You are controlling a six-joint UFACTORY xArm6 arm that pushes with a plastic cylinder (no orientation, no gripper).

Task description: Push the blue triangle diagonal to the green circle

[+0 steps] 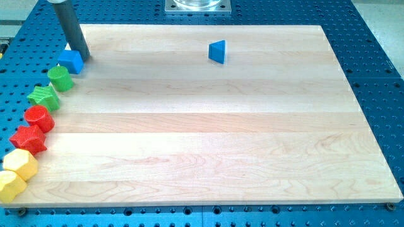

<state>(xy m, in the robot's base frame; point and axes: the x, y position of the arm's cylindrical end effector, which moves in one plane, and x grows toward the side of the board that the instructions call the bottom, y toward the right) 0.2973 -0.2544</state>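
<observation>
The blue triangle (217,52) sits on the wooden board (208,120) near the view's top, right of centre. The green circle (60,78) is a green cylinder at the board's left edge. My rod comes down from the view's top left, and my tip (83,56) rests at the left edge, touching or nearly touching the right side of a blue cube (71,61), just above the green circle. The tip is far to the left of the blue triangle.
A line of blocks runs down the left edge below the green circle: a green star (43,97), a red cylinder (38,118), a red star (28,139), a yellow hexagon (21,164) and another yellow block (11,185). A metal mount (197,6) is at top centre.
</observation>
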